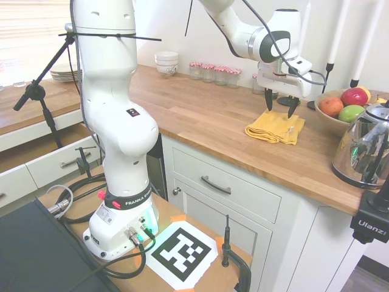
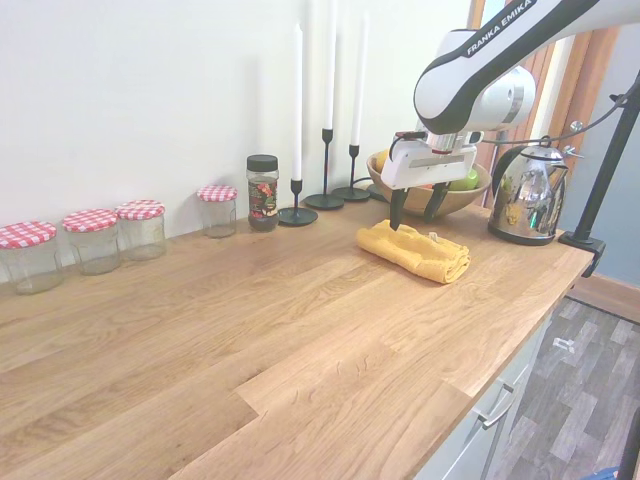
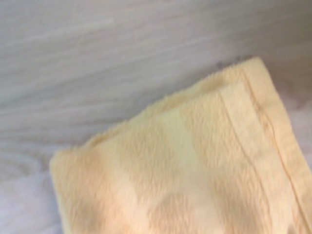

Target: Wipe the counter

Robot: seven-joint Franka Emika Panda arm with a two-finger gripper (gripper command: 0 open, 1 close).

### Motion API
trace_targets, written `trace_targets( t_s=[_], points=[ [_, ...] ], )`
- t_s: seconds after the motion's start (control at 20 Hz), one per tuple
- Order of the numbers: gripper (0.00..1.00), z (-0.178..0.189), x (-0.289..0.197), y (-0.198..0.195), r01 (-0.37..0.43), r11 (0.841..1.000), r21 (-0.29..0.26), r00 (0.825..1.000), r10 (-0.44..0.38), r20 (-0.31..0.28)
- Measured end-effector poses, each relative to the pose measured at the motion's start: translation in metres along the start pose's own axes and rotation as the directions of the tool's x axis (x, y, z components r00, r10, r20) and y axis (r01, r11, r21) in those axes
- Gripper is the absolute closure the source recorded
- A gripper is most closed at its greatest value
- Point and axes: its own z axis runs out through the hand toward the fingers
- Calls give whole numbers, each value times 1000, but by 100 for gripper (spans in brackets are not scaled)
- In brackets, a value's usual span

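Approach to the cloth is judged to be the step in hand. The gripper [image 1: 280,104] is positioned directly above the folded yellow cloth [image 1: 275,127], with its two dark fingers spread apart and pointing downward; nothing is held between them. In the second exterior view one fingertip [image 2: 397,221] appears at or just above the cloth's far edge, though contact cannot be confirmed.

The cloth lies flat on the butcher-block counter [image 1: 206,115], just beside the wooden fruit bowl [image 1: 331,119] and near the steel kettle [image 2: 526,194]. The long stretch of counter toward the check-lidded jars [image 2: 92,240] is not yet wiped.

For the next move, a short descent onto the cloth is called for, followed by closure on a fold or downward pressure. Sweeps should be directed toward the open planks, away from the bowl, kettle and candlesticks [image 2: 325,190].
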Motion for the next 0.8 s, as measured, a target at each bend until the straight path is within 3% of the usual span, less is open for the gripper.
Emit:
trace_targets(
  t_s=[0.75, 0.8],
  points=[
    [0, 48, 11, 0, -21, 999, -30, 998, 23, 60],
    [100, 49, 11, 1, -24, 999, -28, 998, 26, 63]
  ],
)
